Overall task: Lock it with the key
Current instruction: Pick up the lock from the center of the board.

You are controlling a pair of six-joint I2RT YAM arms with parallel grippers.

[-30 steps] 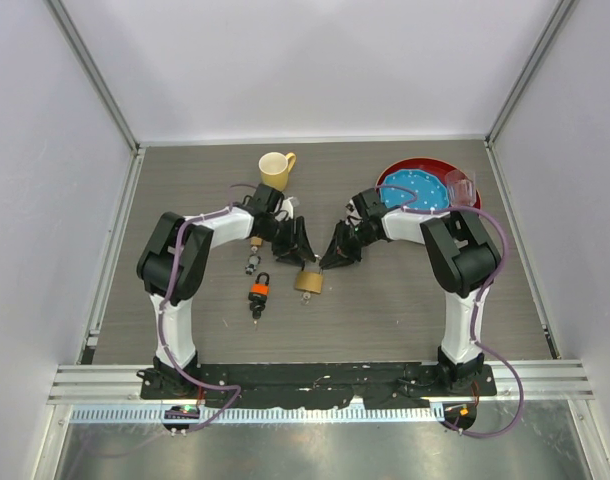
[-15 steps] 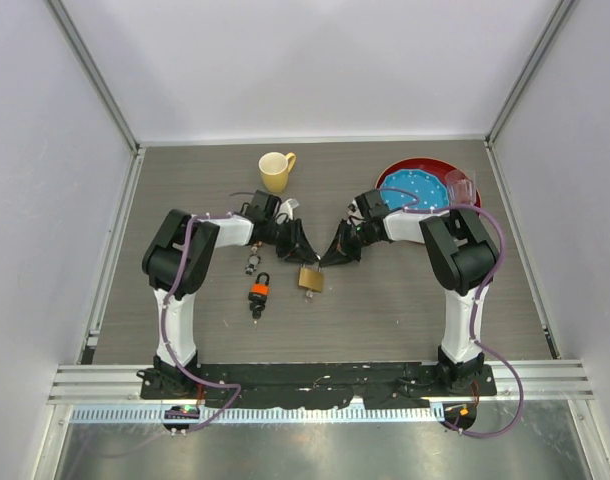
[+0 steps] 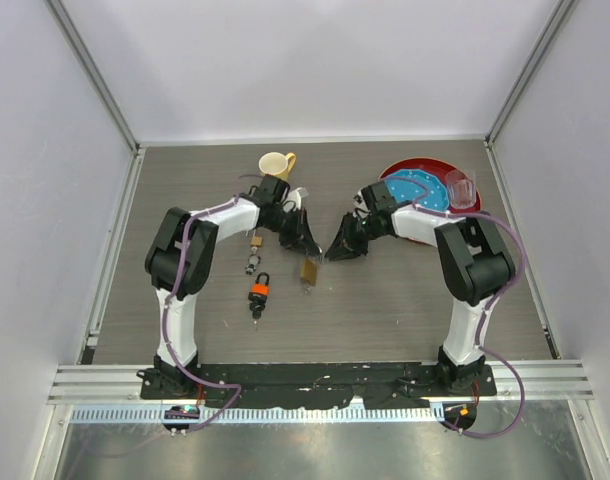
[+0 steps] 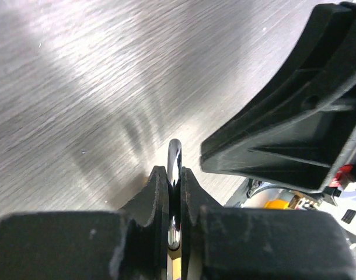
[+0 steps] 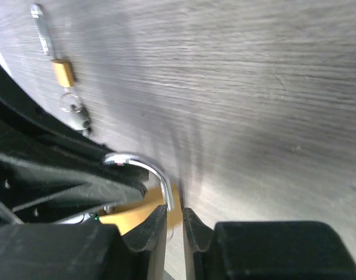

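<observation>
Grey wood-grain desk point(image 3: 405, 300) was boxed in by white walls. From the top view, the brass padlock point(image 3: 308, 270) was seen mid-desk, just below the left pincer point(image 3: 307, 243), with the right pincer point(image 3: 334, 251) close beside it. An orange padlock point(image 3: 259, 291) was laid to its left. A yellow cup point(image 3: 275, 168) and a red plate point(image 3: 383, 180) were set at the back.

Left wrist: the brass padlock's silver shackle was clamped between the closed fingers.

Right wrist: the jaws were nearly together, with only a thin slit left, and the shackle end was seen right at the fingertips. Nothing was gripped between them.
</observation>
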